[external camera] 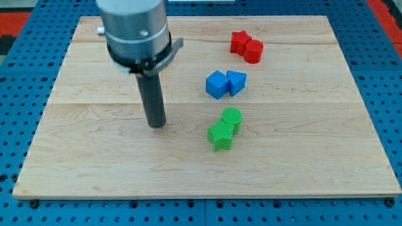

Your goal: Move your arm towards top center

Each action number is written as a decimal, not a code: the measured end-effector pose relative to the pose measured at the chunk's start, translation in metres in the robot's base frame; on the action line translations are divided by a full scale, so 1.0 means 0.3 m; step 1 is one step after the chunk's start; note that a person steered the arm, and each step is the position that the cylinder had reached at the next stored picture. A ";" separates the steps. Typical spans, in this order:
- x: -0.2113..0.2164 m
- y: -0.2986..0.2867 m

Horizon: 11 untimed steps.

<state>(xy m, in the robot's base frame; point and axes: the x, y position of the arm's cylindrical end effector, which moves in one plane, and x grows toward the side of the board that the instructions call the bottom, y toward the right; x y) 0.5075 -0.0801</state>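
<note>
My tip (156,124) rests on the wooden board (94,163), left of centre. A green star block (220,135) and a green cylinder (231,118) touch each other to the right of the tip. A blue cube (216,85) and a blue triangular block (236,82) sit together above them. A red star block (239,41) and a red cylinder (253,51) sit together near the view's top right. The tip touches no block.
The arm's grey body (135,31) hangs over the board's top left part. A blue pegboard surface (25,94) surrounds the board.
</note>
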 end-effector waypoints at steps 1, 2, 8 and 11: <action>0.128 0.005; 0.138 0.155; -0.177 0.661; -0.269 0.476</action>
